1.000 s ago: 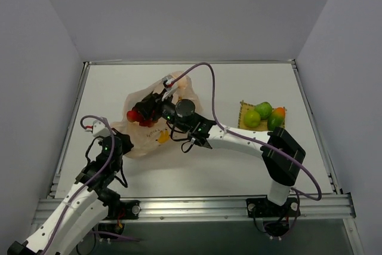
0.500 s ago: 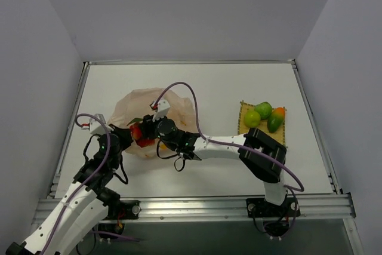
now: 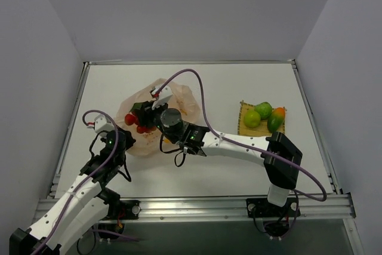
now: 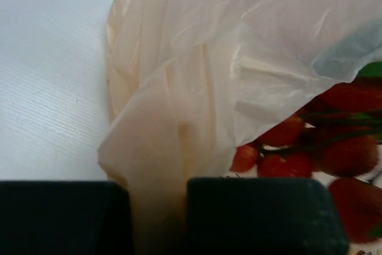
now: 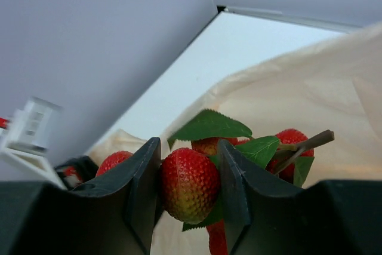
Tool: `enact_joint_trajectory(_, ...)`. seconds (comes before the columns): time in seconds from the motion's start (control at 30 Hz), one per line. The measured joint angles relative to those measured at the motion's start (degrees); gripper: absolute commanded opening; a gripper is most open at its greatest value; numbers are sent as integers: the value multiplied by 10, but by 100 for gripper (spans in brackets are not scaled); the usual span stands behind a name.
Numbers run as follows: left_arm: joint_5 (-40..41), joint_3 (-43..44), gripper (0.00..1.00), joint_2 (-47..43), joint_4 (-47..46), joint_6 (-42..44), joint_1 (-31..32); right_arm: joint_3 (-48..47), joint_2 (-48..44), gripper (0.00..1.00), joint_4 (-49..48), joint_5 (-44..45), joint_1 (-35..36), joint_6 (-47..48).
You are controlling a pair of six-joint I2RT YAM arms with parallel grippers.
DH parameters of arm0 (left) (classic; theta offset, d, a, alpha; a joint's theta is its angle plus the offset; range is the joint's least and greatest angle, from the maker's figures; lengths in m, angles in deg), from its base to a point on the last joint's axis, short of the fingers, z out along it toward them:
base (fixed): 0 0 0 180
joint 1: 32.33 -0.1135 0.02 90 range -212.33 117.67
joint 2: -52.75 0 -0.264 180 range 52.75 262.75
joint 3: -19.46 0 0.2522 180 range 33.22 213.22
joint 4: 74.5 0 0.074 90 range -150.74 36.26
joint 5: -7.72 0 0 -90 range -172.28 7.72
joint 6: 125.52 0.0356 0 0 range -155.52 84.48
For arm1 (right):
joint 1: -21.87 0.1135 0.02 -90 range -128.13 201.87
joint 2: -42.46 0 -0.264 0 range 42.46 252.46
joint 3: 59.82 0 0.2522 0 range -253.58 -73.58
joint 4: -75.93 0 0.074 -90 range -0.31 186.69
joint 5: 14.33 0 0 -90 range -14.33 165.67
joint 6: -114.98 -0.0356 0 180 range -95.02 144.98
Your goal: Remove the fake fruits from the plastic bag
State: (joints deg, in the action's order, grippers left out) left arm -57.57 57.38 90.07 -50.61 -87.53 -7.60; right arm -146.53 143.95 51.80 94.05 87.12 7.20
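My left gripper (image 4: pixel 158 210) is clenched on a fold of the bag (image 4: pixel 227 58). The thin peach film runs down between my two dark fingers (image 4: pixel 59 216) and is pinched there. From above, that pinch is at the bag's seven o'clock edge. The bag itself lies crumpled at about ten o'clock on the table (image 3: pixel 239 82).

My right gripper (image 5: pixel 190 174) is grasping the red cluster (image 5: pixel 292 141) by one berry (image 5: pixel 190 186). The jaws stand partway apart, and the berry is pressed against both inner faces. Green leaves (image 5: pixel 209 126) spread at twelve o'clock of that berry, and a brown stem (image 5: pixel 310 141) juts out toward two o'clock. More red berries hang behind and below the one I hold. From above, the cluster is at the bag's nine o'clock side, just beside my left gripper. I cannot tell whether it hangs clear of the film or touches it, because my arm covers that spot.

The two round green fruits (image 3: pixel 252 119) sit close together on the yellow mat (image 3: pixel 243 107) at three o'clock on the table, well apart from the bag. The green-and-orange fruit (image 3: pixel 276 119) lies just beside them at their three o'clock, with its orange end toward one o'clock.
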Motion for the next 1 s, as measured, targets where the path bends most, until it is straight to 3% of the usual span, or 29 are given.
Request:
enact_joint_trajectory(0.27,11,24,2,35,-2,4,0,-66,-11,0,-3,-57,-12,-3)
enact_joint_trajectory(0.5,21,45,2,36,-17,3,0,-70,-59,0,20,-49,-19,20)
enact_joint_trajectory(0.67,26,47,2,51,-41,3,0,-24,-193,0,43,-16,-38,42)
enact_joint_trajectory(0.8,29,47,2,56,-57,4,-1,42,-342,0,77,30,-96,44)
enact_joint_trajectory(1.0,34,45,2,40,-93,18,-5,165,-536,0,171,185,-164,21)
